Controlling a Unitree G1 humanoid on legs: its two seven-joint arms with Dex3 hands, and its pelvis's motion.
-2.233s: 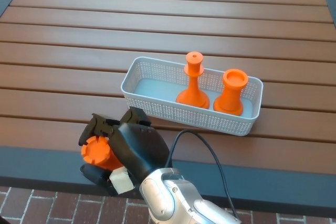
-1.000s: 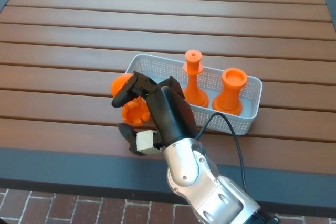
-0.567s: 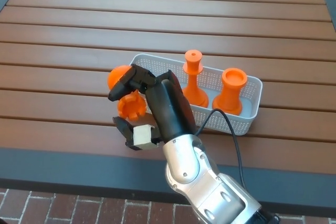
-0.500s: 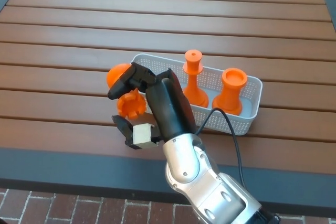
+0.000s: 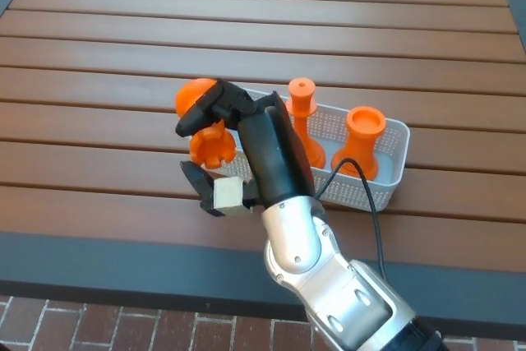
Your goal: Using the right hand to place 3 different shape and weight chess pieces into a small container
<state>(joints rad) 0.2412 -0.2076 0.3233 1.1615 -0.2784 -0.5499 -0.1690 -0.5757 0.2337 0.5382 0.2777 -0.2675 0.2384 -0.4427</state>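
Fingers (image 5: 215, 104) around chess piece (image 5: 205, 125), beside container (image 5: 394, 172)

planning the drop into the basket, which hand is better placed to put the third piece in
Right. The right hand already grips the third orange piece at the left end of the white basket, where two pieces stand further right. No left hand shows.

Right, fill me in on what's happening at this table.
The robot's right hand is carrying an orange chess piece just above the left end of a white basket on the wooden table. Two orange pieces already stand inside: a slim one and a stouter one. The left hand isn't in view.
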